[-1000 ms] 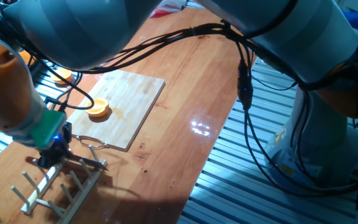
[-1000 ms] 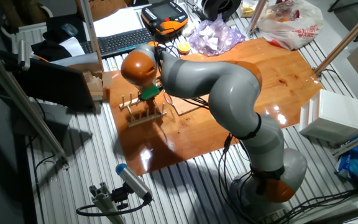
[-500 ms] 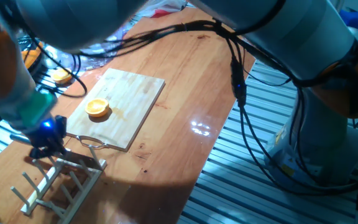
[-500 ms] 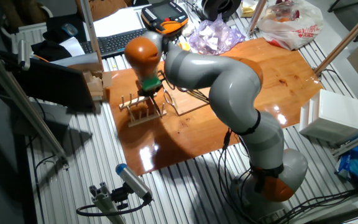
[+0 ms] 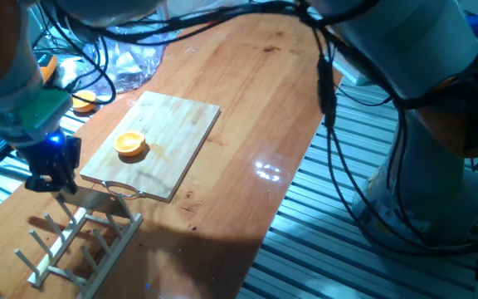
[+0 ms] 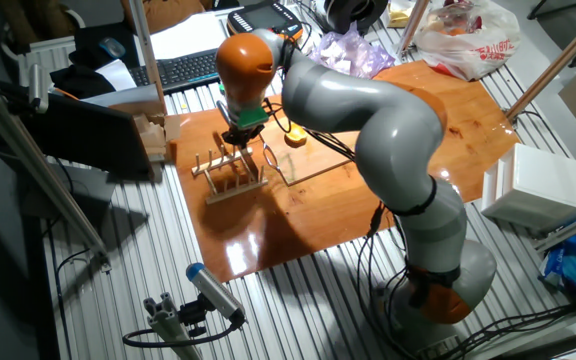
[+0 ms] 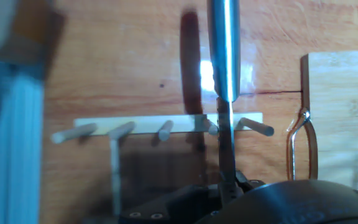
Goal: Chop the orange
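I have the gripper (image 5: 54,178) clamped on a knife (image 7: 223,56), its steel blade pointing away from the hand above the wooden peg rack (image 5: 77,241), while the orange (image 5: 130,144) sits cut face up on the chopping board (image 5: 177,133), near the board's end closest to the rack. My judgement: I should lift clear of the pegs, then carry the blade across the board's wire handle (image 7: 302,146), centre it over the orange and press straight down.
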Controlling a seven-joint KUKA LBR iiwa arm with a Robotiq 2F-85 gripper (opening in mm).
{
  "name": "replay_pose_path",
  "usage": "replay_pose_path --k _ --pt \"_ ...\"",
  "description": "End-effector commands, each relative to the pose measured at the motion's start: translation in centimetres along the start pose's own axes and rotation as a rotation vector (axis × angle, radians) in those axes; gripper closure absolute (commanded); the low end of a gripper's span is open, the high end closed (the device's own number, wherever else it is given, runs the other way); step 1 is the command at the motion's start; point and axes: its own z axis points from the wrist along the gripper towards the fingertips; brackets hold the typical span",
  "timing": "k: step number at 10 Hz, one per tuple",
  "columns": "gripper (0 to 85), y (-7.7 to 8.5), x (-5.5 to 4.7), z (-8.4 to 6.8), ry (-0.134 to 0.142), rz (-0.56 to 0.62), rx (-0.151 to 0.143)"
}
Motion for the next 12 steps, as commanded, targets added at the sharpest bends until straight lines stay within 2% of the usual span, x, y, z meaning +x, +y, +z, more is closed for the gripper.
replay_pose_path --k 1,3,5,6,9,11,12 --pt "85.0 0.0 0.2 -0.3 0.0 0.004 -0.002" --pt "85.0 -0.6 0.2 -1.5 -0.001 0.015 -0.008" --pt "85.0 -1.8 0.4 -3.3 -0.009 0.006 -0.011" --pt "85.0 -2.1 0.4 -3.6 -0.012 0.006 -0.01" --pt "85.0 -3.7 0.3 -3.8 -0.023 0.015 0.001" --pt "85.0 -4.6 0.1 -3.4 -0.024 0.009 -0.006" --pt "85.0 -4.9 0.0 -3.3 -0.036 0.006 -0.005"
